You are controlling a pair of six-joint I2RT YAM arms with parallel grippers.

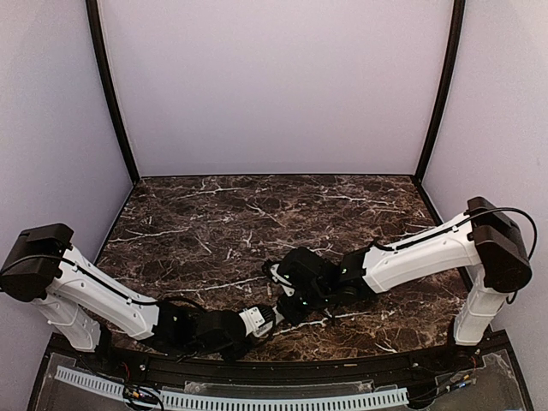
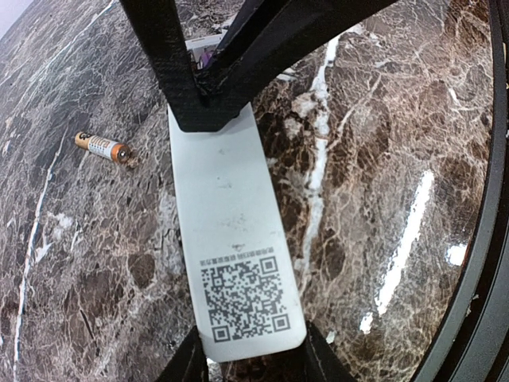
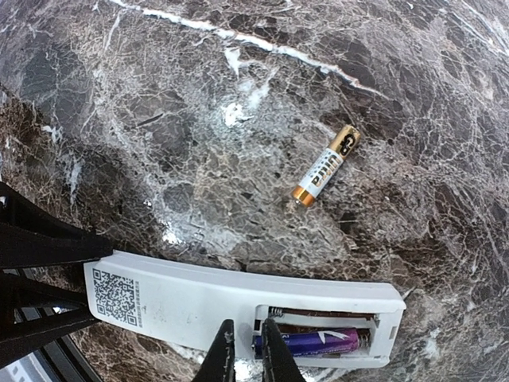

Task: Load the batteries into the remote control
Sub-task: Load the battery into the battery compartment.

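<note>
Table [image 1: 214, 214]: dark brown marble-look top, white veins, glossy glare streaks toward near edge. Pale lilac walls [image 1: 274, 86] close it in at back and both sides. Black left post [image 1: 111, 94] and black right post [image 1: 438, 94] rise from rear corners, leaning outward toward top. Black rail [image 1: 342, 366] curves along near edge. White slotted strip [image 1: 257, 400] runs below rail, small wires [image 1: 137, 396] at its left end.

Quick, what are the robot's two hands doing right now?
Left gripper: closed on the remote control, at its QR-code end.
Right gripper: nearly shut at the purple battery inside the remote control; grip cannot be told.
</note>
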